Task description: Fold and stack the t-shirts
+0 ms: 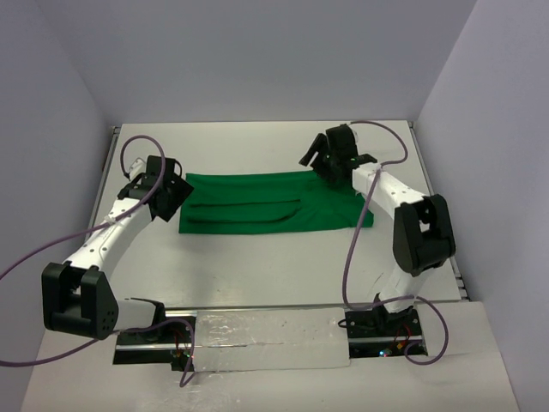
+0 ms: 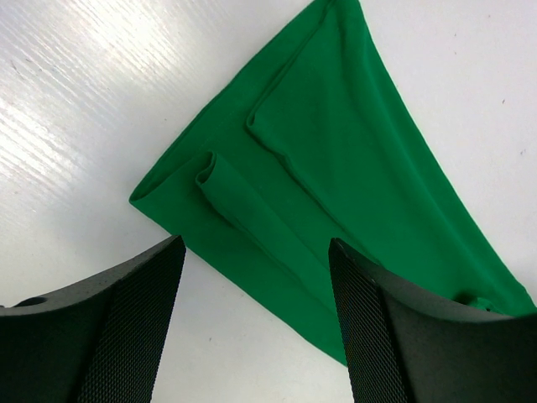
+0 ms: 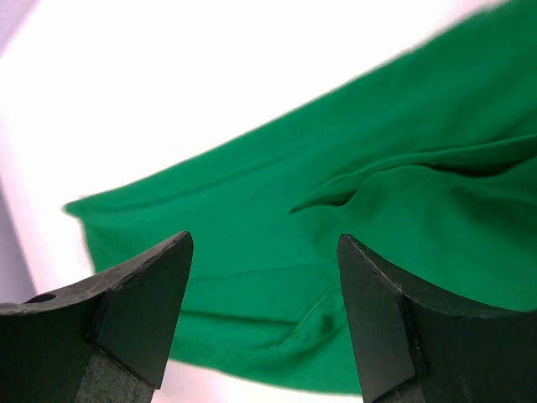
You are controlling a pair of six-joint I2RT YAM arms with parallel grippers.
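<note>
— Lying flat across the middle of the white table (image 1: 257, 283): one bright-green t-shirt (image 1: 257, 213), folded into a long band that runs from left to right. Do you see the creases?

— Yes. Two dark fold lines run along its length in the overhead view. In the left wrist view the t-shirt (image 2: 361, 159) shows a layered end, with one narrow flap rolled over near the corner.

— Where are the arms?

— The left gripper (image 1: 171, 193) is at the band's left end. The right gripper (image 1: 330, 159) is over its far right corner, and that arm's forearm crosses above the cloth's right end.

— And the jaws?

— Both pairs are spread wide and grasp nothing. In its own camera the left gripper (image 2: 256, 252) has its two black fingers parted, with the cloth's near corner and bare table showing in the gap. The right gripper (image 3: 264, 243) is likewise parted, and rumpled green cloth (image 3: 352, 210) fills the space between the fingers.

— Are the fingers touching the cloth?

— I cannot tell from either wrist view.

— Anything else?

— A purple cable (image 1: 352, 249) hangs beside the right arm.
</note>
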